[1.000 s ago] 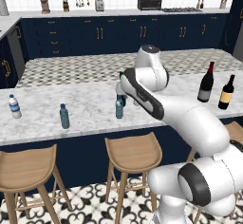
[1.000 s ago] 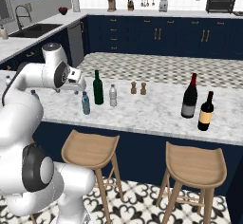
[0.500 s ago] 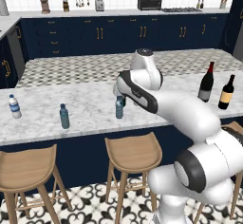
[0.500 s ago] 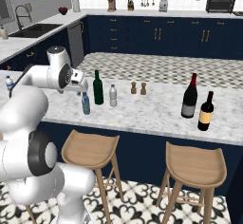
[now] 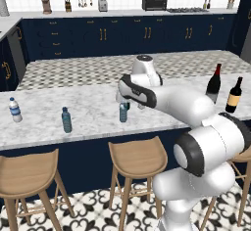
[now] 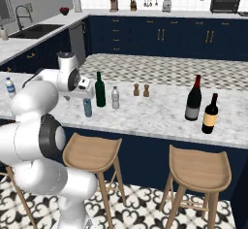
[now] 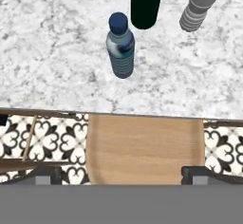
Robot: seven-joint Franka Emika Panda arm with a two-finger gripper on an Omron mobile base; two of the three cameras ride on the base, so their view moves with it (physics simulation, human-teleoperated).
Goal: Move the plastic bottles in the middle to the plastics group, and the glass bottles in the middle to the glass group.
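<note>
we judge nothing sorted yet: our gripper (image 7: pixel 121 173) hangs with jaws wide and empty above the pale blue bottle (image 7: pixel 120 45), which stands mid-counter beside the green bottle (image 6: pixel 100 89) and the clear bottle (image 6: pixel 115 98).

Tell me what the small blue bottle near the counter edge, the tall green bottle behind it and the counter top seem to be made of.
Small blue bottle: probably thin translucent plastic, going by its ribbed body and dark screw cap. Tall green bottle: likely glass, dark, glossy and smooth with a long neck. Counter top: looks like polished marble or similar stone, white with grey veining. All of it is rendered, so these are impressions only.
</note>
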